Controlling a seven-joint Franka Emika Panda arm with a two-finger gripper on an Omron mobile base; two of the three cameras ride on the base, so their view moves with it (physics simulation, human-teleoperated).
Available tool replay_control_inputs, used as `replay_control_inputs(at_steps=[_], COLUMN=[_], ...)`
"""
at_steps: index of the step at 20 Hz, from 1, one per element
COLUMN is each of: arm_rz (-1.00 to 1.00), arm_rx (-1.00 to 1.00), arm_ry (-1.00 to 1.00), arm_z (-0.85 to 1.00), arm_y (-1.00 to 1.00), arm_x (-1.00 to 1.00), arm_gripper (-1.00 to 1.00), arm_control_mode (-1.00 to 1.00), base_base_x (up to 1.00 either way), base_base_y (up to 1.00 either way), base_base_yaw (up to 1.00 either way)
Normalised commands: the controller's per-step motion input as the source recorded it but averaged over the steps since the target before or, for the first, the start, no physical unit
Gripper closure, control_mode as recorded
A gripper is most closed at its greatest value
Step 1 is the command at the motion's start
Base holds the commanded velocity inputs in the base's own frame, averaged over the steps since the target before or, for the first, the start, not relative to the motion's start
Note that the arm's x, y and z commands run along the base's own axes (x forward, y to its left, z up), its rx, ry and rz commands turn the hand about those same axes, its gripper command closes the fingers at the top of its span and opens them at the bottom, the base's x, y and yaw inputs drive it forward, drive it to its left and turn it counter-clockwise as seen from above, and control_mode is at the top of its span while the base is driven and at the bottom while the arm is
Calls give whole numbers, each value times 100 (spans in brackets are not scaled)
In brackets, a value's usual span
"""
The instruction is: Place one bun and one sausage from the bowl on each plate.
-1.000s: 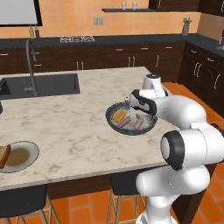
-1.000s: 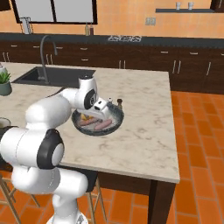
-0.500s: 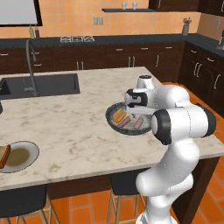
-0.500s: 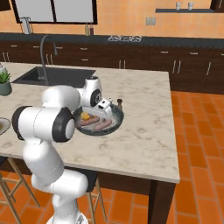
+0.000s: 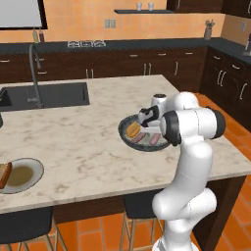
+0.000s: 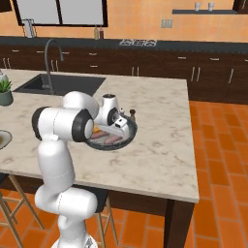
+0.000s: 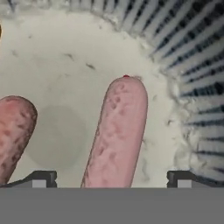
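Note:
The dark bowl (image 5: pixel 128 140) sits on the marble island, with an orange bun (image 5: pixel 132 130) and pink sausages (image 5: pixel 148 139) inside. My gripper (image 5: pixel 148 125) reaches down into it, open. In the hand view one sausage (image 7: pixel 116 133) lies lengthwise between my fingertips (image 7: pixel 42 179), untouched, and a second sausage (image 7: pixel 13 131) lies to its left. The bowl's ribbed wall (image 7: pixel 197 65) curves around at the right. From the right base view the bowl (image 6: pixel 130 134) and gripper (image 6: pixel 121 130) sit beside my arm. A grey-beige plate (image 5: pixel 27 176) at the island's near left carries a brown bun (image 5: pixel 5 174).
A sink (image 5: pixel 46 95) with a tall faucet (image 5: pixel 35 73) is set into the island's far left. A potted plant (image 6: pixel 5 91) stands near it. The bun plate's edge (image 6: pixel 2 139) shows at the left border. Stools stand under the near counter edge.
My arm has straightened up, its elbow rising away from the base. The hand stayed over the bowl and the jaws stayed open.

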Motion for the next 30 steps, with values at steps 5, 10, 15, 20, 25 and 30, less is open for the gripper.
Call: replay_control_inputs(at_steps=[5, 10, 15, 20, 25, 30], arm_rz=[0, 0, 0, 2, 11, 21], arm_rx=[0, 0, 0, 0, 0, 0], arm_ry=[0, 0, 0, 0, 0, -1], arm_z=[-28, -2, 49, 93, 80, 40], arm_y=[0, 0, -11, -26, -3, 1], arm_x=[6, 0, -5, -50, -73, -92], arm_gripper=[100, 100, 100, 100, 100, 100], arm_control_mode=[-100, -100, -100, -100, -100, -100], base_base_x=[0, 0, 0, 0, 0, 0], base_base_y=[0, 0, 0, 0, 0, 0], base_base_yaw=[0, 0, 0, 0, 0, 0])
